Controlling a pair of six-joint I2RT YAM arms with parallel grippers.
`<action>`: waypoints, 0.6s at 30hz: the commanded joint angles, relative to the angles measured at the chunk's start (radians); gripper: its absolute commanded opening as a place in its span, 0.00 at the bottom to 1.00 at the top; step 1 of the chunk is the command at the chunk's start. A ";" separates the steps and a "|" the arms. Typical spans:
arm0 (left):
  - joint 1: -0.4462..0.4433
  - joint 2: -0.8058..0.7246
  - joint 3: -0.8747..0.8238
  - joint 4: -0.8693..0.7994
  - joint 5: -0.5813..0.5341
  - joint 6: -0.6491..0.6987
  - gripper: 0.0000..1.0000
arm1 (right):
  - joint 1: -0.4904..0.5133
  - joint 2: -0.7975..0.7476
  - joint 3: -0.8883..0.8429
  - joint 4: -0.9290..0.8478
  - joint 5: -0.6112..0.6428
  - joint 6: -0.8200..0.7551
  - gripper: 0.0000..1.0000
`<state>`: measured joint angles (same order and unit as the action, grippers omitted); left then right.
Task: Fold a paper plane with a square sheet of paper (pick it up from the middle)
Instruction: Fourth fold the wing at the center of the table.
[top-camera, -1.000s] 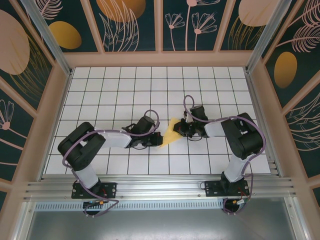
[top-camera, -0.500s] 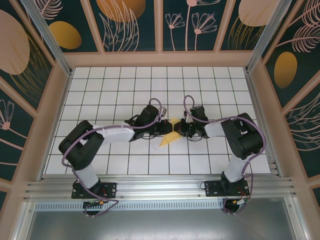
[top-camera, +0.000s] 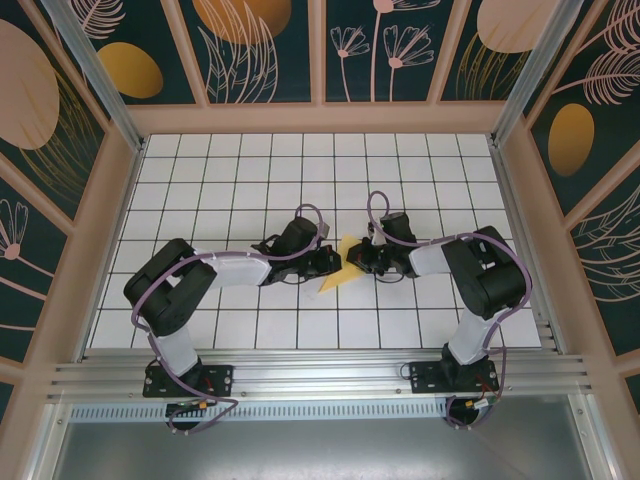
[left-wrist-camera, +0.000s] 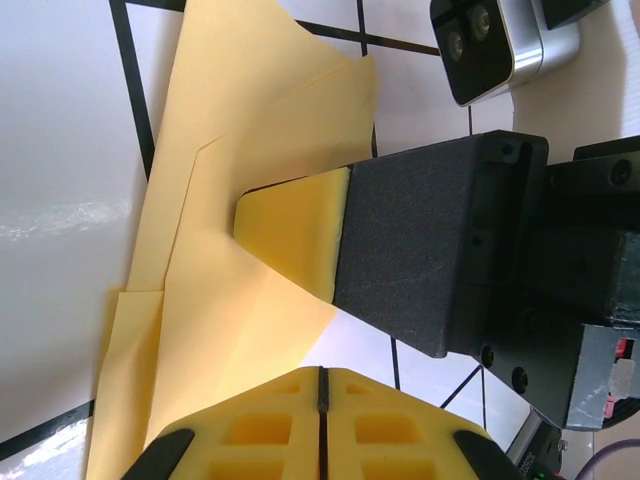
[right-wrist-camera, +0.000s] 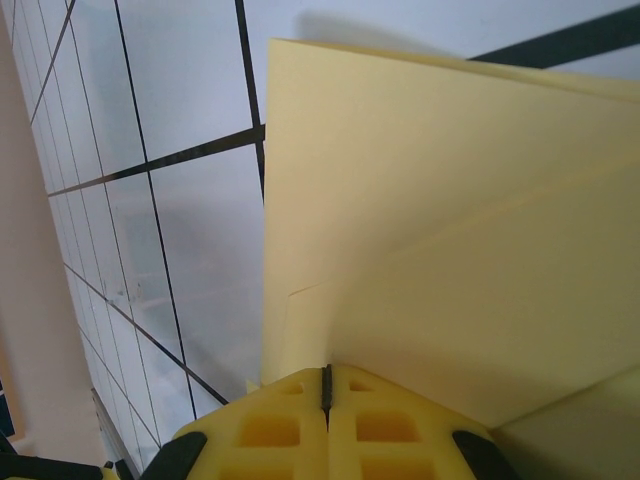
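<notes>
The pale yellow sheet of paper (top-camera: 334, 278) lies folded into a narrow pointed wedge, the paper plane shape, on the tiled floor between both arms. In the left wrist view the paper (left-wrist-camera: 215, 310) shows layered flaps and a crease. My left gripper (top-camera: 327, 262) is slightly open, its tips (left-wrist-camera: 322, 372) at the paper's near edge. My right gripper (top-camera: 353, 258) is shut, and its yellow pad (left-wrist-camera: 295, 235) rests on top of the folded paper. The right wrist view has the paper (right-wrist-camera: 430, 190) rising from the shut tips (right-wrist-camera: 325, 372).
White grid tiles (top-camera: 240, 180) cover the floor, with open room behind and to both sides. Wooden frame walls (top-camera: 520, 200) ring the area. The right wrist's camera housing (left-wrist-camera: 495, 45) hangs close above the paper.
My left gripper has swung up and right from beside the paper's lower tip to its middle, close to the right gripper. The right arm and the paper have stayed put.
</notes>
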<state>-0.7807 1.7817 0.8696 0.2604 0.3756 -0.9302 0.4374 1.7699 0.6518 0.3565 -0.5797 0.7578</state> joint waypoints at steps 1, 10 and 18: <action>0.002 0.031 -0.010 0.053 0.034 -0.022 0.10 | 0.004 0.071 -0.052 -0.125 0.163 -0.020 0.05; 0.002 0.103 0.000 0.015 0.030 -0.013 0.12 | 0.005 0.083 -0.053 -0.120 0.162 -0.018 0.05; 0.002 0.101 -0.075 -0.108 -0.058 0.046 0.09 | 0.005 0.080 -0.049 -0.140 0.177 -0.019 0.05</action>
<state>-0.7818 1.8839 0.8574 0.2825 0.3851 -0.9276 0.4397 1.7702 0.6491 0.3664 -0.5724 0.7616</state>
